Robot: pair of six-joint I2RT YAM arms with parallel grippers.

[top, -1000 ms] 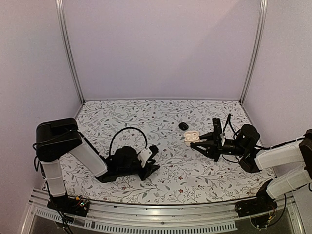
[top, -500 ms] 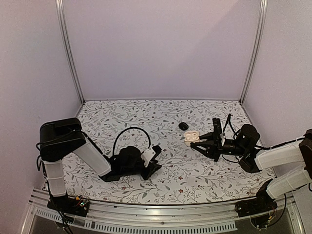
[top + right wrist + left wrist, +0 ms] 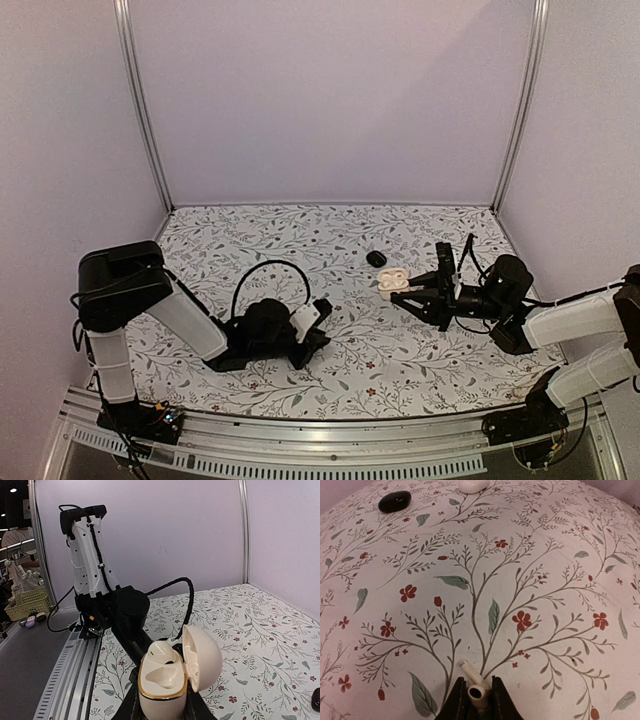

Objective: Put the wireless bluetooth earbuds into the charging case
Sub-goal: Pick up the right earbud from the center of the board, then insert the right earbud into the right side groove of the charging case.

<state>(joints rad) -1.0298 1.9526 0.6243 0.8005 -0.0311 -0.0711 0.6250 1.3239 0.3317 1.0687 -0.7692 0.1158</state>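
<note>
White glossy earbud (image 3: 476, 693) lies on floral desk (image 3: 530, 560), at 6 o'clock in left wrist view, stem toward 11; tiny, dark port on head. Left fingers (image 3: 461, 706) narrow, pinching its head; not lifted. Right fingers (image 3: 196, 711) clamp charging case (image 3: 163, 682), lid open, toward 2 o'clock from left fingers. Insertion not done; cannot tell whether either slot is filled.

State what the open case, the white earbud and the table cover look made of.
The open case: glossy cream plastic, by its highlights; its gold rim band looks metallic. The white earbud: hard plastic, likely, by its smooth sheen. The table cover: matte printed floral sheet; cloth or vinyl, cannot tell.
</note>
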